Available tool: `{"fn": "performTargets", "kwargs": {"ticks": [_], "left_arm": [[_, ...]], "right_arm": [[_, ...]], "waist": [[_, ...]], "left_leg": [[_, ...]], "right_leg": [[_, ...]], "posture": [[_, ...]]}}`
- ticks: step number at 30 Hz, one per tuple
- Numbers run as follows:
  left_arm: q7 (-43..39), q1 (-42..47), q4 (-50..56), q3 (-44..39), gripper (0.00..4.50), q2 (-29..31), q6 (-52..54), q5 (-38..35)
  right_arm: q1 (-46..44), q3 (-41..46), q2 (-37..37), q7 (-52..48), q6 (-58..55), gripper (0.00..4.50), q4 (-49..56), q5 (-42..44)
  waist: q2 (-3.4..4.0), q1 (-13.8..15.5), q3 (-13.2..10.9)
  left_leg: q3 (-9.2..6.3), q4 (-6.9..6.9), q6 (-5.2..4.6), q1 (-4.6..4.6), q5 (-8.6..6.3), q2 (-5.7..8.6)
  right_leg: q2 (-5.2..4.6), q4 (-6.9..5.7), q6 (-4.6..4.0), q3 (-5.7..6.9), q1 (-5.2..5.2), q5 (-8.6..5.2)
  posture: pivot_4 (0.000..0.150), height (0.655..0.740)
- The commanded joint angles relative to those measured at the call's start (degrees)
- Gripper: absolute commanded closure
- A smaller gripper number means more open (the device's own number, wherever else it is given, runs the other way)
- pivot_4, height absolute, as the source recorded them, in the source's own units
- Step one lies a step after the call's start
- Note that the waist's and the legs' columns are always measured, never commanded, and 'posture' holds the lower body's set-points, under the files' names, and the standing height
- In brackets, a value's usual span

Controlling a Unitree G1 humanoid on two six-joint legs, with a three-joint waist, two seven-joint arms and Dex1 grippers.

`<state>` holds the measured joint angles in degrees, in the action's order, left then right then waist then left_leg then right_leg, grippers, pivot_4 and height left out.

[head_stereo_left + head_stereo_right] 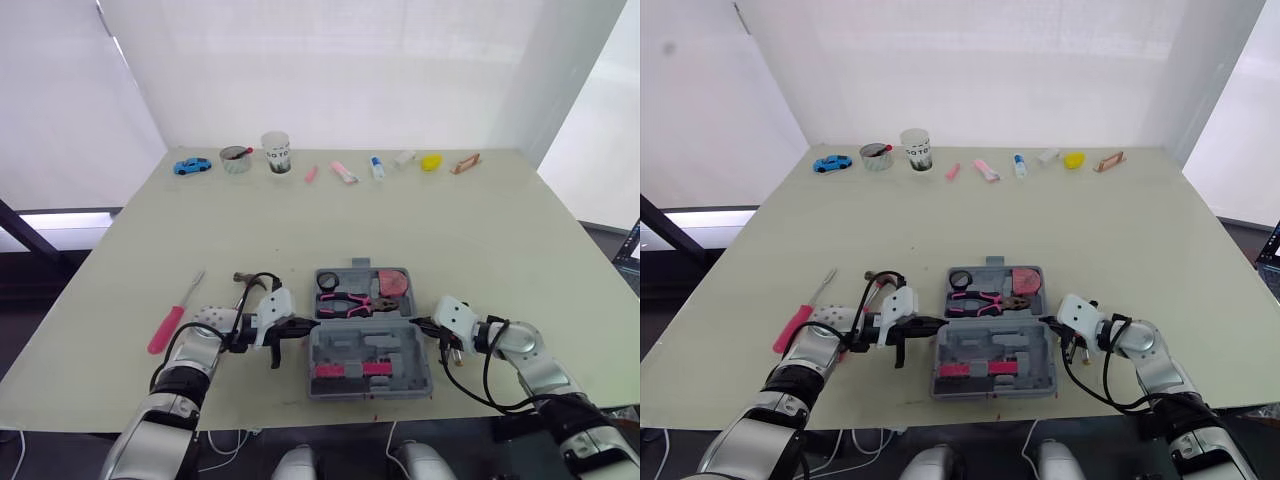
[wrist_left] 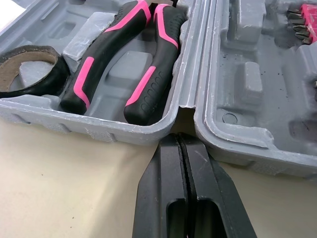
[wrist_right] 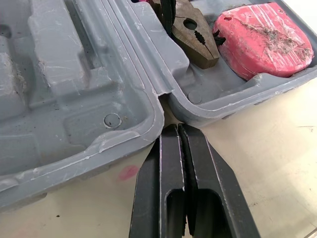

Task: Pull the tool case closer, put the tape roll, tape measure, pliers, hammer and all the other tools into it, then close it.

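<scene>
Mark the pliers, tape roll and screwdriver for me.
pliers (image 2: 151, 74): left wrist view, on one pink-and-black handle.
tape roll (image 2: 57, 77): left wrist view, on its black outer wall.
screwdriver (image 1: 166, 329): left eye view, on the pink handle.

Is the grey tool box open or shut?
Open. The tool case lies with its two halves spread flat, with pliers, tape roll and tape measure showing inside.

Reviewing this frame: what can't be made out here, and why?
Hammer: eye views, mostly hidden behind the left gripper.
Tape roll: left wrist view, cut by the edge.
Pliers: right wrist view, handles cut off.
Far-edge small items: too small to identify.
</scene>
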<state>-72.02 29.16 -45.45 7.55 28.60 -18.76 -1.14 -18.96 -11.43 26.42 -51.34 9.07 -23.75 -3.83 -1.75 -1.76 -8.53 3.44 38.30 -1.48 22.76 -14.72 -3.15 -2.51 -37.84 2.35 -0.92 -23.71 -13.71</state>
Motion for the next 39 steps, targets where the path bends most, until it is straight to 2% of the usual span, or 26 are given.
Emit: {"fn": "performTargets", "kwargs": {"ticks": [1,16,20,25,33,39], "left_arm": [[-1.2,-0.7,0.7,2.1,4.50,-0.7,0.5,0.8],[-0.4,-0.2,0.0,1.7,4.50,-0.6,0.2,0.8],[-0.8,-1.1,1.9,0.8,4.50,1.2,0.2,0.0],[-1.6,-3.7,8.0,-0.8,4.50,3.7,2.4,-2.4],[-2.4,-10.3,20.5,-8.5,4.50,7.4,11.1,-13.8],[3.7,-21.2,33.0,-18.9,4.50,8.1,19.7,-23.6]], "right_arm": [[0.6,-0.8,0.3,-1.5,-0.2,4.44,1.7,1.0],[0.9,0.0,1.6,-0.3,0.4,4.44,1.1,0.3],[2.0,1.6,3.2,-0.5,0.3,4.44,2.2,1.6],[4.9,5.1,2.3,0.1,-1.8,4.44,6.4,7.3],[11.0,10.7,1.3,1.2,-3.6,4.44,14.1,15.6],[18.2,17.5,2.1,2.9,-5.3,4.44,21.1,21.9]], "waist": [[0.00,0.0,0.0],[0.00,0.3,0.0],[0.00,0.8,0.0],[0.03,0.8,0.0],[0.12,0.9,-0.1],[0.25,1.0,-0.2]], "left_leg": [[0.00,0.00,0.00,0.00,0.00,0.00],[0.00,0.00,0.00,0.00,0.00,0.01],[0.01,0.00,0.00,0.00,0.00,0.01],[0.01,-0.01,0.00,0.01,0.00,-0.01],[0.00,-0.01,0.00,0.04,0.00,-0.05],[-0.06,-0.04,0.00,0.06,-0.01,-0.12]], "right_leg": [[0.00,0.00,0.00,0.00,0.00,0.00],[0.00,0.00,0.00,0.00,0.00,0.00],[0.00,0.01,0.00,0.00,0.00,0.00],[0.00,0.01,-0.01,-0.01,-0.02,0.00],[-0.06,0.00,-0.02,0.01,-0.05,-0.01],[-0.18,0.03,0.00,0.00,-0.05,-0.01]], "posture": [[0.150,0.7400],[0.150,0.7400],[0.150,0.7400],[0.150,0.7400],[0.150,0.7400],[0.150,0.7400]]}}
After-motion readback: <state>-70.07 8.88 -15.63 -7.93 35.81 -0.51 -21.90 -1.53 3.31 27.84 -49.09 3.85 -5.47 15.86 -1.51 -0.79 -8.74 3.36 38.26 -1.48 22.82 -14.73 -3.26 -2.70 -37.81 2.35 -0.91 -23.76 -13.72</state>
